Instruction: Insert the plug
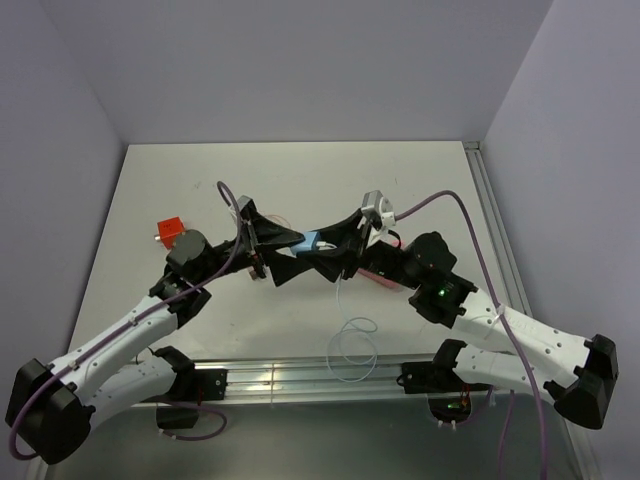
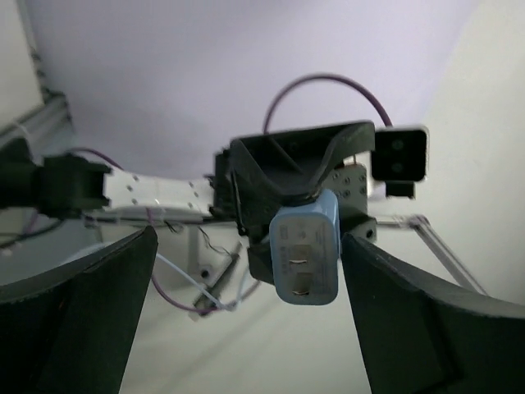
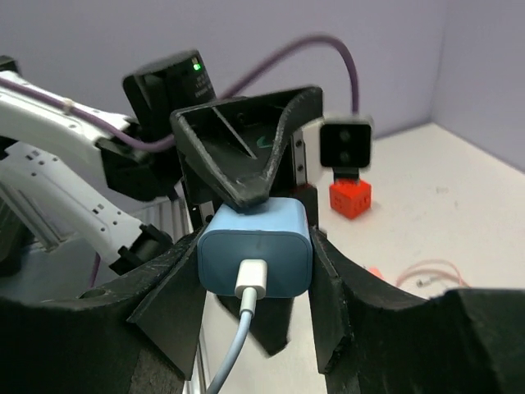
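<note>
A blue charger block [image 1: 312,241] hangs in mid-air over the table's middle, held between the fingers of my right gripper [image 1: 332,247]. In the right wrist view, the gripper [image 3: 253,246] is shut on the charger [image 3: 254,246], and a white cable plug [image 3: 252,279] sits in its near face. In the left wrist view, the charger [image 2: 305,256] shows two metal prongs facing the camera. My left gripper [image 2: 248,246] is open, with its fingers wide on either side of the charger and not touching it. It also shows in the top view [image 1: 283,252], facing the right gripper.
A red cube [image 1: 170,231] lies on the table at the left and shows in the right wrist view [image 3: 350,197]. The white cable [image 1: 352,335] loops down to the table's front. A pink block [image 1: 376,276] lies under the right arm. A metal rail [image 1: 300,378] runs along the near edge.
</note>
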